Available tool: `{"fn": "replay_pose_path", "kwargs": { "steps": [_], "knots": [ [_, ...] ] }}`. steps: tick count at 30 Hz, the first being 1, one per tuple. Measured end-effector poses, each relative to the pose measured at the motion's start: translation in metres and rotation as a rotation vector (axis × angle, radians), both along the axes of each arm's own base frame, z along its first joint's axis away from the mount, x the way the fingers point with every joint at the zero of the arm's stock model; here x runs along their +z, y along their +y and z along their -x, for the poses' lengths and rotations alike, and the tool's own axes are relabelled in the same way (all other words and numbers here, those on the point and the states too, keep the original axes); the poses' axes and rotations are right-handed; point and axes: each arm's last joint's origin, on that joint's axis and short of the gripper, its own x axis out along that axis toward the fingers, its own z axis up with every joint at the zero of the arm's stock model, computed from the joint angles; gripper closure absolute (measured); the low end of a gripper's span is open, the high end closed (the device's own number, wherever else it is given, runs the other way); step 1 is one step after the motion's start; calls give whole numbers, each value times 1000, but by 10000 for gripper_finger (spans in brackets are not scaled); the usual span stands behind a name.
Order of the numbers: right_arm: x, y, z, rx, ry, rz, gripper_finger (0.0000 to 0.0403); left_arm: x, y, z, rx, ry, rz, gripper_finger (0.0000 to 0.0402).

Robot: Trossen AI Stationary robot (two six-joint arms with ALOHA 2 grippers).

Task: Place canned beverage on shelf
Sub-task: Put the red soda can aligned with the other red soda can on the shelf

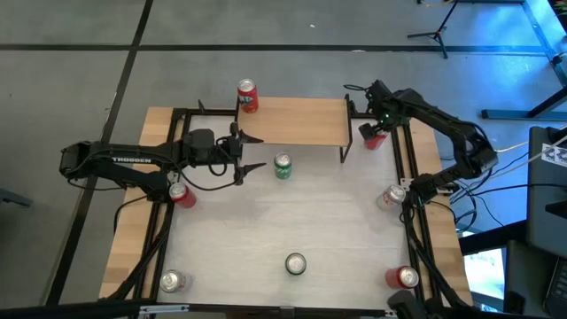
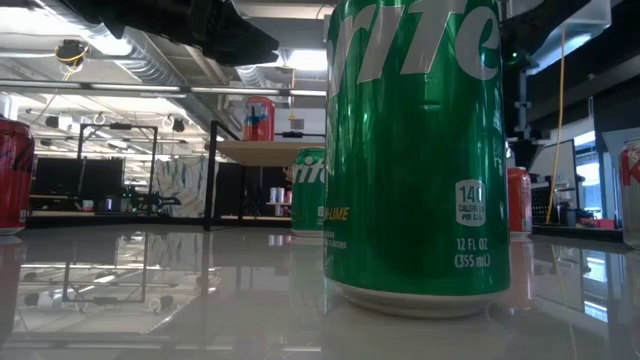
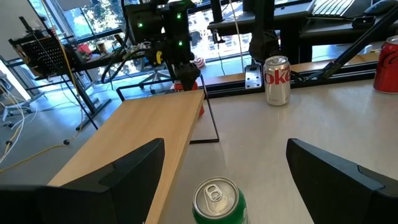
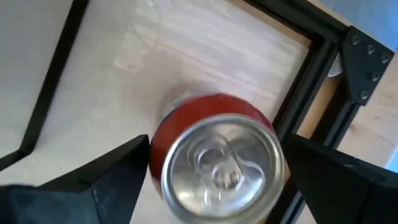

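The shelf [image 1: 292, 121] stands at the table's far side, with a red can [image 1: 247, 96] upright on its left end. My right gripper [image 1: 374, 133] points down just off the shelf's right end. Its open fingers stand on either side of an upright red can [image 4: 217, 163]. My left gripper [image 1: 252, 152] is open and level in front of the shelf, pointing toward the table's right edge. A green can [image 1: 283, 166] stands just ahead of it, its top between the fingers in the left wrist view [image 3: 216, 200]. My right gripper comes at the red can from above, one finger [image 4: 118, 171] on each side of its body. I cannot tell whether the fingers touch the can, but the can is on the table.
Other cans stand about the table: red at the left [image 1: 182, 194], silver at the right [image 1: 390, 197], a green one at near centre [image 1: 295, 264], silver at the near left [image 1: 171, 282], red at the near right [image 1: 403, 277]. Black frame rails [image 1: 412, 177] run along the table's sides.
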Motion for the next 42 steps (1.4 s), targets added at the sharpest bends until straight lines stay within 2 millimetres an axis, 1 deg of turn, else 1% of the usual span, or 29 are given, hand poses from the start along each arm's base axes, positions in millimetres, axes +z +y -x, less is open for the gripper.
{"fn": "replay_pose_path", "kwargs": {
  "steps": [5,7,11,12,18,22,26,30,36,39,42],
  "knots": [
    [-7,0,0,7,13,-24,42,0,0,0,0,0,0,74],
    [-6,0,0,24,10,-27,60,0,0,0,0,0,0,74],
    [-5,1,0,54,7,-33,113,0,0,0,0,0,0,74],
    [-5,1,0,60,7,-36,118,0,0,0,0,0,0,74],
    [-5,2,1,103,22,-50,118,0,0,0,0,-5,-1,74],
    [-1,9,4,122,33,-69,118,0,0,0,0,-5,-1,74],
    [11,18,11,135,24,-63,115,0,0,0,0,-5,-2,74],
    [25,29,17,145,-38,-43,115,2,0,0,0,-18,-5,74],
    [42,48,29,151,-79,-31,115,2,0,0,0,-18,-5,74],
    [48,53,30,156,-125,-15,115,2,0,0,0,-18,-5,74],
    [51,62,26,197,-134,-12,116,2,0,0,0,-18,-5,74]
  ]
}}
